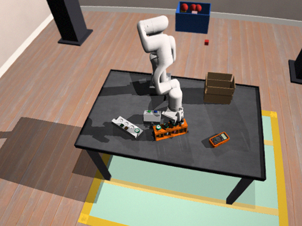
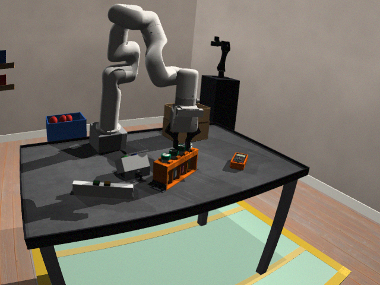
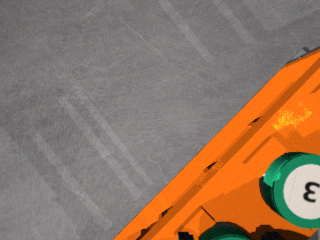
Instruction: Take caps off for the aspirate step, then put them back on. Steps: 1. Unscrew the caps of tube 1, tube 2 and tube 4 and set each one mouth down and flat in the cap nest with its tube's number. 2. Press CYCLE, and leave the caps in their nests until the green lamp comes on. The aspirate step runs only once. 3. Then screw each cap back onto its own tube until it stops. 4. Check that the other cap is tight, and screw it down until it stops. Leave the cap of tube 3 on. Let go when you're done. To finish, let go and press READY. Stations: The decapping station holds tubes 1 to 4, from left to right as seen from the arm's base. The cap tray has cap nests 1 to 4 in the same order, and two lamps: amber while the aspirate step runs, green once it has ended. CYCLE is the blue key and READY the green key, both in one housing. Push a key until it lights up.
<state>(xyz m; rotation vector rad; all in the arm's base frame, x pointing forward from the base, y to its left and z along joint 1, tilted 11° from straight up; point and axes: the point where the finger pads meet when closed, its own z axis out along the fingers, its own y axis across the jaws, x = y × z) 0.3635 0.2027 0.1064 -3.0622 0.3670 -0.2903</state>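
The orange decapping station (image 1: 170, 132) (image 2: 171, 170) (image 3: 235, 165) stands mid-table. My gripper (image 1: 173, 123) (image 2: 182, 144) reaches straight down onto it and is shut on the cap of tube 2 (image 2: 181, 147), whose green rim shows at the bottom edge of the wrist view (image 3: 222, 232). The caps of tube 4 (image 1: 158, 127) (image 2: 165, 157) and tube 3 (image 1: 165, 126) (image 2: 173, 152) (image 3: 300, 190) sit on their tubes. The white cap tray (image 1: 120, 123) (image 2: 88, 189) lies to the side, and a green cap (image 1: 137, 130) sits in its end nest nearest the station. The key housing (image 1: 151, 117) (image 2: 133, 165) carries the blue key (image 1: 155, 111) and the green key (image 1: 149, 111). My fingers are hidden in the wrist view.
A cardboard box (image 1: 218, 87) (image 2: 203, 124) stands at the back of the table. An orange multimeter (image 1: 219, 139) (image 2: 238, 160) lies towards the front beyond the station. A blue bin (image 1: 192, 16) with red balls is on the floor.
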